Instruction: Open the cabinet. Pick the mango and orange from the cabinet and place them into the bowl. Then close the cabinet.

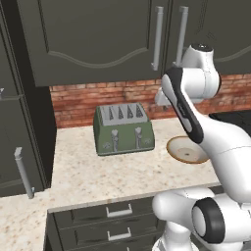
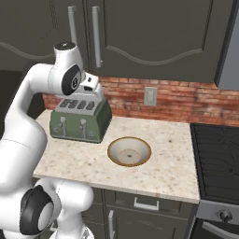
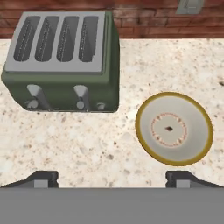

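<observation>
The cabinet (image 1: pixel 98 39) (image 2: pixel 154 32) hangs over the counter with both doors shut. Its two silver bar handles (image 1: pixel 158 37) (image 2: pixel 96 35) stand side by side at the middle seam. The mango and the orange are hidden behind the doors. The bowl (image 1: pixel 188 149) (image 2: pixel 129 151) (image 3: pixel 174 128) sits empty on the counter to the right of the toaster. My gripper (image 3: pixel 113 179) is open and holds nothing. It hovers above the counter and looks down on the toaster and the bowl, well below the cabinet handles.
A green four-slot toaster (image 1: pixel 123 128) (image 2: pixel 81 120) (image 3: pixel 63 61) stands against the brick wall. A black stove (image 2: pixel 217 154) borders the counter on the right. A tall dark cabinet (image 1: pixel 22 147) closes the left side. Drawers (image 1: pixel 117 211) run under the counter edge.
</observation>
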